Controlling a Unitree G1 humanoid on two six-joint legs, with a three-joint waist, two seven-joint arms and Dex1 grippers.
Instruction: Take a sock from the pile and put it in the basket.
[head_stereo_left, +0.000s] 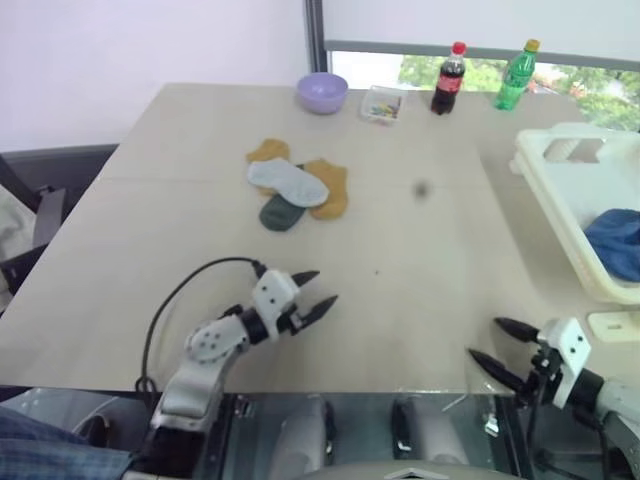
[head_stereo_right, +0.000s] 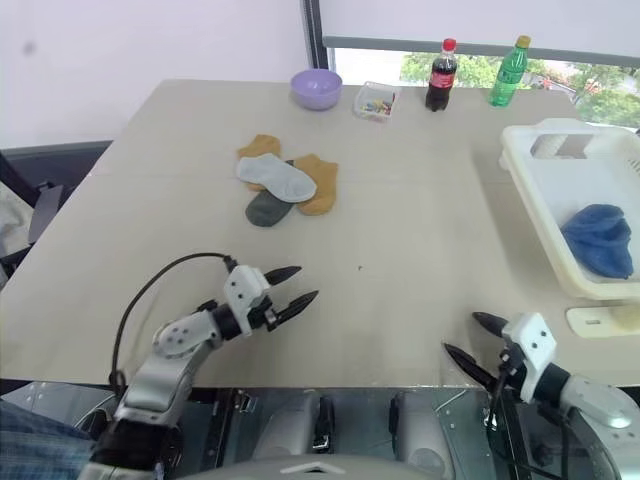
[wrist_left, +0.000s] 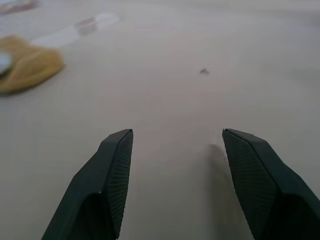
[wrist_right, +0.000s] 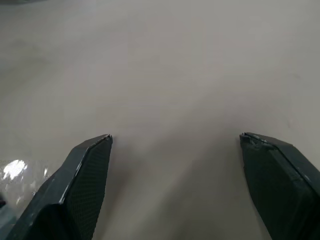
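Table (head_stereo_left: 420, 260): beige, carries all.
Pile (head_stereo_left: 295, 187): well ahead of left gripper (head_stereo_left: 318, 290); grey sock lies crosswise.
Fingers: both grippers spread, empty; right gripper (head_stereo_left: 492, 345) at table's near edge.
Basket (head_stereo_right: 560, 190): right, holds blue sock (head_stereo_right: 600, 238).

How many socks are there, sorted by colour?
Mustard-orange socks: 2
Light grey sock: 1
Dark green sock: 1
Blue socks, bunched in the basket: at least 1
Total: 5 counted; the blue bundle may hold more.

Even, soft daylight comes from the window (head_stereo_left: 480, 60) at the far edge, leaving the table (head_stereo_left: 420, 260) bright with faint shadows. Both wrist views are hazy, with far things out of focus.
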